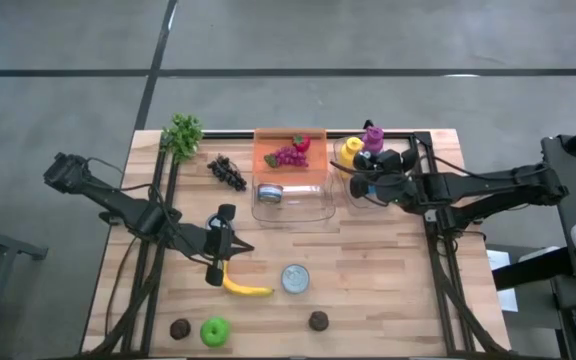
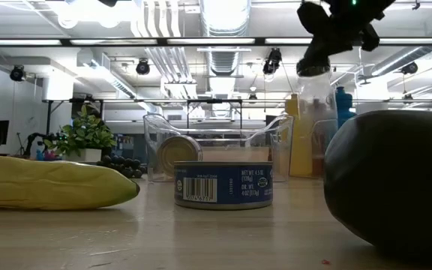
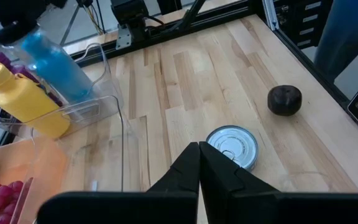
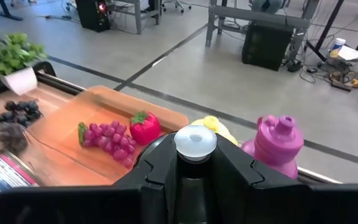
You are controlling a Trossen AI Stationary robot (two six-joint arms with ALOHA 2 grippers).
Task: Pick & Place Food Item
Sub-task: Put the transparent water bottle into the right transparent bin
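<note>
Tabletop [image 1: 388, 270]: pale wood planks, grey concrete floor [image 1: 268, 50] beyond. Right gripper [image 1: 360, 186] jaws clamped on blue bottle [image 3: 53, 62] w/ white cap (over clear plastic bin [image 1: 363, 205]). Left gripper [image 1: 215, 247] jaws shut, empty, near banana [image 1: 245, 288] & round tin [image 1: 295, 279].

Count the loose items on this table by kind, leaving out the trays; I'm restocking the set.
Cans: 3
Bottles: 3, yellow bottle, magenta bottle, blue bottle
Grape bunches: 2
Dark round fruits: 2
Banana: 1
Green apple: 1
Strawberry: 1
Leafy plant: 1
Total: 14
</note>
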